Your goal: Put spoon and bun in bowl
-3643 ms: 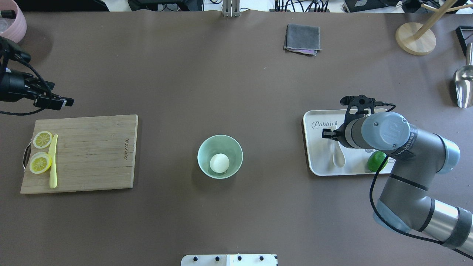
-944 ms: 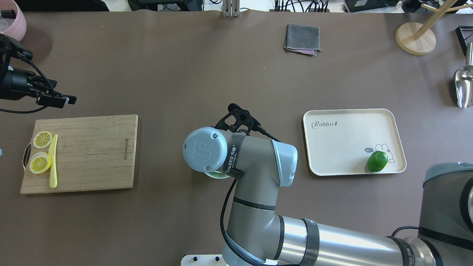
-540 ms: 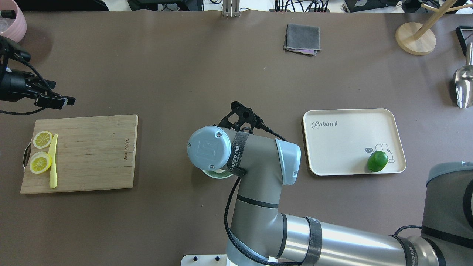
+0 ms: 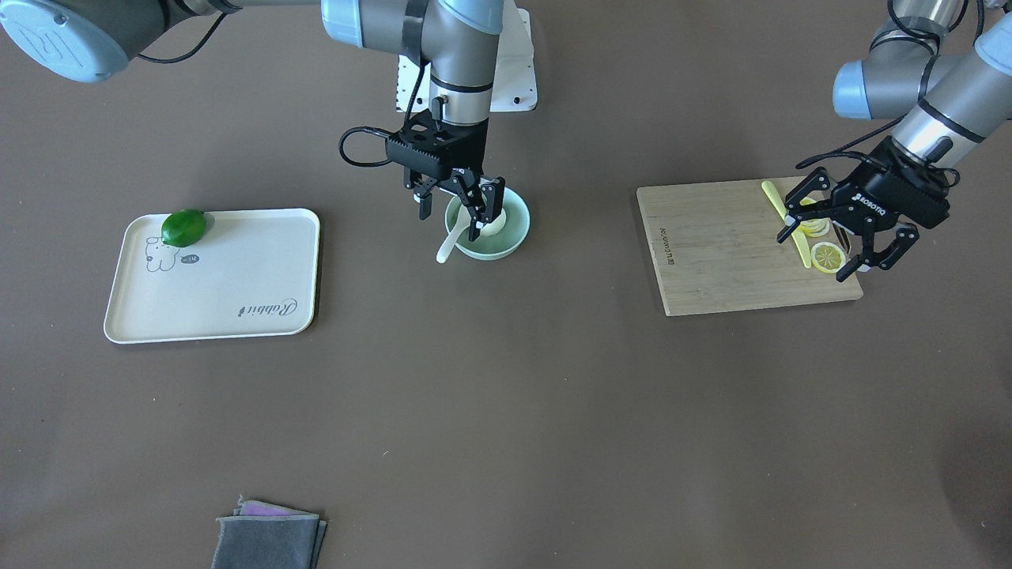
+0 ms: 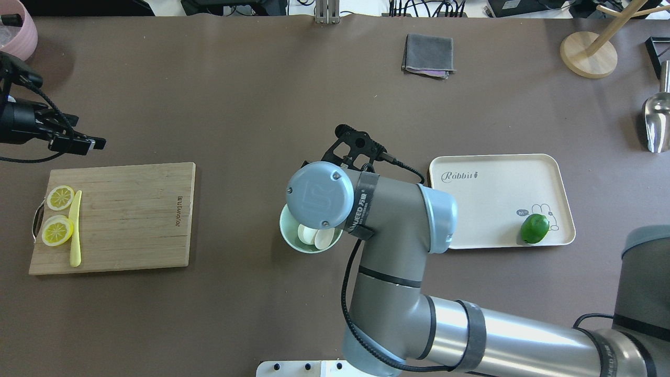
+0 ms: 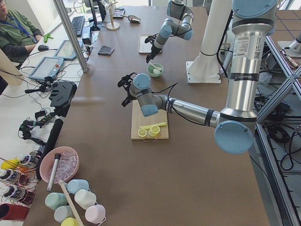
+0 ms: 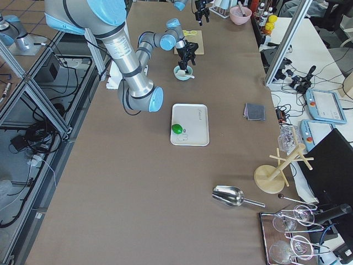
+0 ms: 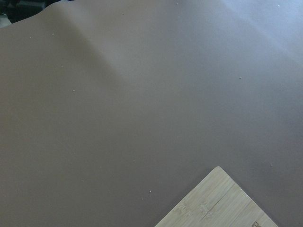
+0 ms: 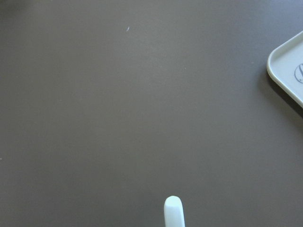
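Note:
The pale mint-green bowl (image 5: 286, 231) (image 4: 518, 235) stands mid-table. The white bun (image 5: 304, 232) (image 4: 496, 227) lies inside it. The cream-white spoon (image 4: 448, 246) rests with its scoop (image 5: 324, 239) in the bowl and its handle out over the rim; the handle tip shows in the right wrist view (image 9: 173, 210). My right gripper (image 4: 451, 209) hangs open just above the bowl's rim and holds nothing; in the overhead view my wrist hides it. My left gripper (image 4: 846, 237) (image 5: 84, 143) is open and empty by the cutting board's lemon end.
A wooden cutting board (image 5: 125, 214) with two lemon slices (image 5: 57, 230) and a yellow knife (image 5: 76, 230) lies at the left. A cream tray (image 5: 487, 209) with a lime (image 5: 534, 229) lies at the right. A grey cloth (image 5: 428, 55), a wooden stand (image 5: 589, 52) and a metal scoop (image 5: 657, 123) are farther off.
The spoon has gone from the tray to the bowl with my right arm. In the last second the right wrist shifted right and away, uncovering the bowl. The left arm barely moved.

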`<state>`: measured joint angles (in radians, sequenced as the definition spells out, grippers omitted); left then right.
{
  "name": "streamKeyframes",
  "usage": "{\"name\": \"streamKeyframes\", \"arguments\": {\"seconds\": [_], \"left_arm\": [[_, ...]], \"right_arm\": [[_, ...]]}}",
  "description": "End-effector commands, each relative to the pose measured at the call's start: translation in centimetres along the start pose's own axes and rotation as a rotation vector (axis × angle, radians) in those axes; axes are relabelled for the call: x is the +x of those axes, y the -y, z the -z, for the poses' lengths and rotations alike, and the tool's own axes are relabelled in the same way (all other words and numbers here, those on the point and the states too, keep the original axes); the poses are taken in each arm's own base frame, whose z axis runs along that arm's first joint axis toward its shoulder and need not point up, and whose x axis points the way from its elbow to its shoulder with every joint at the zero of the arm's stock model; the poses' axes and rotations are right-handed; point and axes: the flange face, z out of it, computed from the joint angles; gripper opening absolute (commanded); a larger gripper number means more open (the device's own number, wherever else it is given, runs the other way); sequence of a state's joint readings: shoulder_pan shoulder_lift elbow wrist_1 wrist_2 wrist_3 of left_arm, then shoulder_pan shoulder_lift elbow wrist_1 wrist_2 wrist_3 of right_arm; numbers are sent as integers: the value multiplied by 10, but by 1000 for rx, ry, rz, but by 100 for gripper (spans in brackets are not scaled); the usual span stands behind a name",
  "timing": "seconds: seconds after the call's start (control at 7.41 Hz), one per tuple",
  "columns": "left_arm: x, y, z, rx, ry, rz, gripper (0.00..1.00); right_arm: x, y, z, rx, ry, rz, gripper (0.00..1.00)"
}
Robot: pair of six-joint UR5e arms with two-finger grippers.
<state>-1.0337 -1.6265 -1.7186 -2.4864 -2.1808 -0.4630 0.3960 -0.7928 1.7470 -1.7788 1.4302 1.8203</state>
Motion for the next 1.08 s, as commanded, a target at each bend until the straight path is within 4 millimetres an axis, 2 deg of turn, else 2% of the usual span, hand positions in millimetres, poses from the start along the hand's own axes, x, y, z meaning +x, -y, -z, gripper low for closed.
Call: {"name": "streamKeyframes", "arguments": {"seconds": [0.0,0.13,0.27,0.4,0.54,0.67,0.81,0.94], "left_arm": [[-20,-3,8,-43,43,56,97],[-54,-6,32,-105,65,158,97],[-82,-6,60,-146,50,138,97],[-117,-11,94,-187,64,79,98],[-141,-61,113,-246,89,81,98],[-166,-128,113,-323,116,186,98],[-181,-135,144,-276,158,215,98],[-184,-140,142,-296,157,240,98]], "right_arm": [[65,99,6,-58,-13,185,100],[100,161,-13,-67,-71,302,100],[142,221,-24,-108,-118,399,100],[184,270,-28,-166,-135,494,100],[226,308,-32,-212,-140,595,100],[276,341,-35,-250,-103,670,100],[328,369,-36,-294,-68,733,100],[376,390,-39,-335,-64,788,100]]}}
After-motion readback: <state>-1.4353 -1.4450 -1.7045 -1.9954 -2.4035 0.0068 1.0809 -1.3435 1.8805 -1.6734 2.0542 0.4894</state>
